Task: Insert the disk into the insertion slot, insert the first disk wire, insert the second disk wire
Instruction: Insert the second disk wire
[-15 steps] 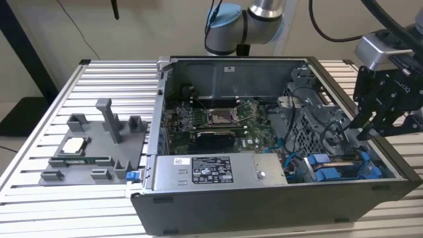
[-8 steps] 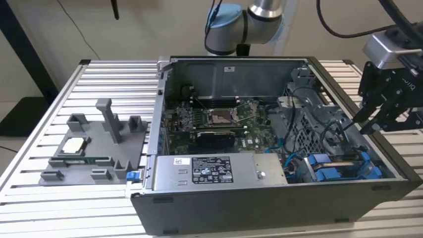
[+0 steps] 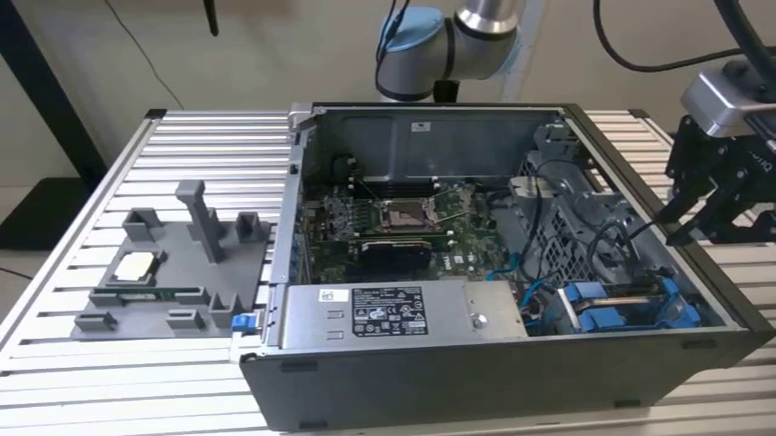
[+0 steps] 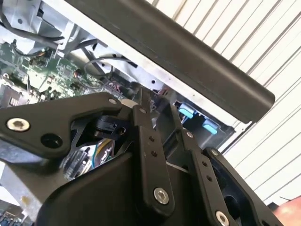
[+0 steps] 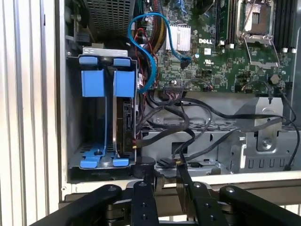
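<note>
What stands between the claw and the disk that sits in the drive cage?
In the first wrist view, black cables run across the gap between the claw and the disk. The case rim also lies there.

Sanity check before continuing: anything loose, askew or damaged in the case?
No damage or spill. Black cables lie loose across the case floor beside the drive cage; one connector near it looks unplugged.

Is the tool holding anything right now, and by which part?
Cannot tell: a thin black cable ends beside the black tool; whether it is gripped is unclear.
</note>
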`<act>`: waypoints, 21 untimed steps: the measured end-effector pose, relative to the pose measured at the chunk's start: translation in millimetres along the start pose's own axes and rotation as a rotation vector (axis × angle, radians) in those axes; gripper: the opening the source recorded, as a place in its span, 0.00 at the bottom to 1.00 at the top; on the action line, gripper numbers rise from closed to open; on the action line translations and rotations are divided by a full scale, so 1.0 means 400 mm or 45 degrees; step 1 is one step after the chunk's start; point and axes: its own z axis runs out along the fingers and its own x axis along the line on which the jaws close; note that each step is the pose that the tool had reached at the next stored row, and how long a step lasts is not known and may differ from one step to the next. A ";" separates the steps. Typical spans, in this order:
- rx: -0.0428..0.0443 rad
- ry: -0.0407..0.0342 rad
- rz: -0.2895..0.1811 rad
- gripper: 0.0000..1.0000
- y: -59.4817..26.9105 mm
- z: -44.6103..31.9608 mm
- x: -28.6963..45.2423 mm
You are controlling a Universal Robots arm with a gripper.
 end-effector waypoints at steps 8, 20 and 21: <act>0.000 -0.0476 0.003 0.33 -0.010 0.009 0.021; -0.034 -0.0609 0.012 0.33 -0.016 0.004 0.040; -0.034 -0.0644 0.013 0.33 -0.016 0.004 0.041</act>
